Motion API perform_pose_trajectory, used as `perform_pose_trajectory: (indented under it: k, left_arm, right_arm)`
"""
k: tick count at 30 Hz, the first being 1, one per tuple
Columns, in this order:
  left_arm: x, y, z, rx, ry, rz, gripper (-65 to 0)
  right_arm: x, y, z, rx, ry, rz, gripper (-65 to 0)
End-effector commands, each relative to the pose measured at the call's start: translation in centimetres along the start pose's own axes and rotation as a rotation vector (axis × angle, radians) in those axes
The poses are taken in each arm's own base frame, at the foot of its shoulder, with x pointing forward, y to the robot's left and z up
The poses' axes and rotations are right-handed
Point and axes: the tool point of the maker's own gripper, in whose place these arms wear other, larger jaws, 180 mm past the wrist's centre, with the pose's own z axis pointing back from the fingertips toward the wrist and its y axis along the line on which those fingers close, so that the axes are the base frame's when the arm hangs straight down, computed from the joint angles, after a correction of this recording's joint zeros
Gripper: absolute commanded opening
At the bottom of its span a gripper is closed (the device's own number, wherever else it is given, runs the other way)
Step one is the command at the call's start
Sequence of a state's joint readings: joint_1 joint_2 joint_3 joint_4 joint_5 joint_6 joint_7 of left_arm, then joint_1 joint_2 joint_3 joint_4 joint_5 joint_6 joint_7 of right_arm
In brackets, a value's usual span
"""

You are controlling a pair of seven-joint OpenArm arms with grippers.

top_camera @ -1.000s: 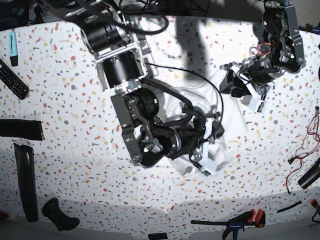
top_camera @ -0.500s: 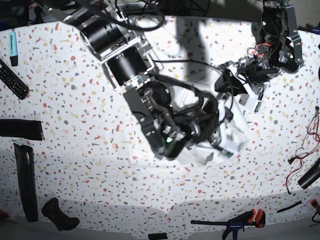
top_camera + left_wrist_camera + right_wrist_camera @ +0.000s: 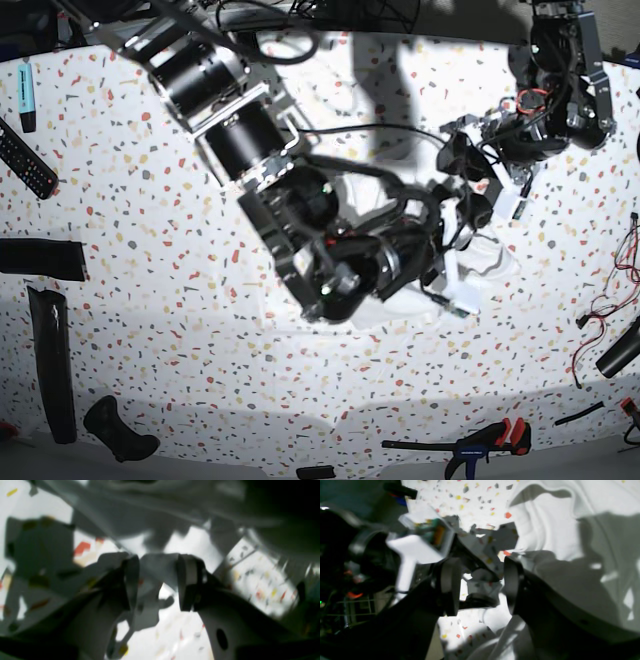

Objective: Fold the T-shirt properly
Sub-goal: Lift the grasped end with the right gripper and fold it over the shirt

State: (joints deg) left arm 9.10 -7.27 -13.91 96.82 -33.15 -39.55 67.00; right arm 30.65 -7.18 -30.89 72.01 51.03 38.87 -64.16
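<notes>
The right gripper (image 3: pixel 480 587) stands with its jaws apart and nothing between them — the left gripper's fingers and speckled tabletop (image 3: pixel 475 495) show through the gap. The T-shirt (image 3: pixel 552 527) lies rumpled just to one side of it and beneath. The left gripper (image 3: pixel 157 582) has its jaws apart too, hovering close by over the table; white cloth hangs above it, blurred.

Harsh overhead light, hard dark arm shadows, both wrist views blurred, base view edges bowed
</notes>
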Motion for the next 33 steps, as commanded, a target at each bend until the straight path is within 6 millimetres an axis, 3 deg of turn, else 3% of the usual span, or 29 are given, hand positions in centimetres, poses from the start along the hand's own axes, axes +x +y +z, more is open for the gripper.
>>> perform_pose_trajectory:
  k: [1, 6, 10, 13, 16, 19, 21, 24, 29, 33]
  left_arm:
    - [1.5, 0.3, 0.9, 0.012, -0.031, -0.048, -39.9]
    - [2.9, 3.1, 4.5, 0.143, -0.006, -0.122, -39.9]
    - [4.7, 4.8, 7.4, 0.248, -0.023, -0.157, -39.8]
    - [6.5, 5.1, 9.0, 0.29, -0.082, -0.189, -39.9]
    - [9.6, 3.7, 10.0, 0.285, -0.223, -0.251, -39.9]
    - [13.3, 0.9, 11.2, 0.222, -0.429, -0.305, -39.9]
    - [14.4, -0.8, 11.3, 0.166, -0.487, -0.335, -39.9]
    - [15.5, -2.7, 11.1, 0.085, -0.553, -0.319, -39.8]
    - [17.4, -5.5, 10.9, -0.02, -0.65, -0.303, -39.9]
    - [17.9, -8.5, 9.4, -0.113, -0.655, -0.321, -39.9]
  right_arm:
    - [4.1, 2.4, 0.4, 0.085, -0.103, 0.063, -36.8]
    - [6.8, 3.4, 1.8, 0.143, -0.147, 0.092, -36.8]
    - [9.2, 2.2, 4.0, 0.102, -0.197, 0.113, -36.8]
    - [10.9, -0.5, 6.6, -0.003, -0.258, 0.105, -36.8]
    - [11.0, -4.6, 9.8, -0.164, -0.303, 0.058, -36.8]
    - [10.0, -9.5, 13.5, -0.382, -0.324, 0.002, -36.8]
    - [9.7, -11.2, 15.4, -0.449, -0.382, -0.026, -36.8]
    - [7.2, -13.5, 18.5, -0.531, -0.385, -0.072, -36.8]
    - [2.4, -15.7, 21.3, -0.626, -0.293, -0.121, -36.8]
    - [-0.7, -16.5, 22.5, -0.663, -0.241, -0.157, -36.8]
